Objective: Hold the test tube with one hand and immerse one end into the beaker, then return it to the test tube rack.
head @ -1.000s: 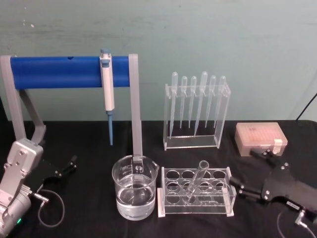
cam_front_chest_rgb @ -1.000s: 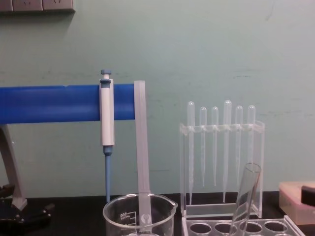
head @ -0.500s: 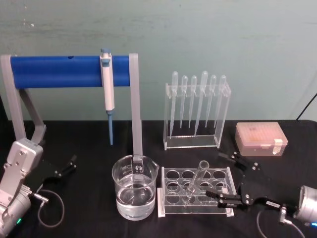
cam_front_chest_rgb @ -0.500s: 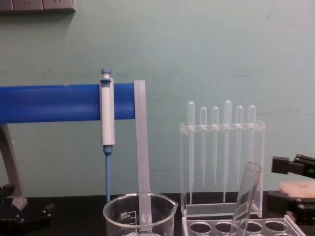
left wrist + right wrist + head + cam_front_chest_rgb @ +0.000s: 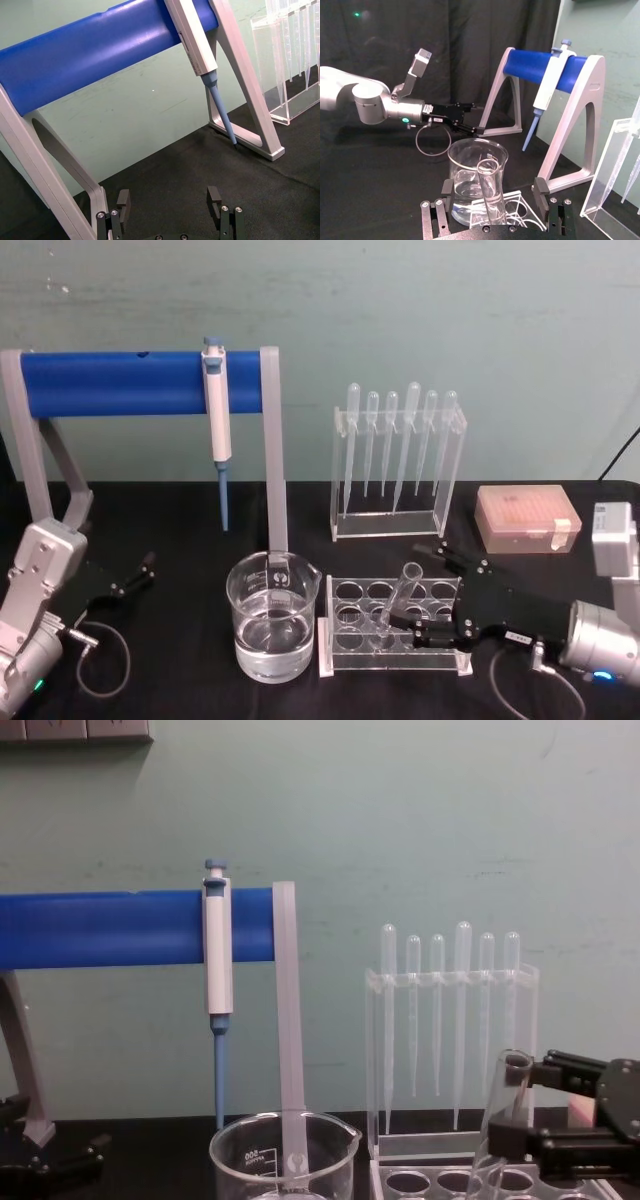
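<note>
The test tube [image 5: 397,602] leans tilted in a hole of the clear rack [image 5: 340,660]; its upper part also appears in the chest view [image 5: 503,1112] and right wrist view [image 5: 491,196]. My right gripper [image 5: 406,586] is open, one finger on each side of the tube's upper part, apart from the glass [image 5: 493,199] [image 5: 526,1104]. The beaker [image 5: 272,616], part-filled with clear liquid, stands just left of the rack [image 5: 476,166] [image 5: 284,1152]. My left gripper [image 5: 135,575] rests open at the table's left edge [image 5: 169,200].
A blue-barred stand [image 5: 140,382] holding a white-and-blue pipettor [image 5: 217,412] rises behind the beaker. A clear holder of plastic pipettes [image 5: 397,462] stands behind the rack. A pink tip box [image 5: 527,518] sits at the back right. The table is black.
My right gripper has travelled left from the table's right side to the rack, and its open fingers now straddle the test tube. The left arm has stayed still.
</note>
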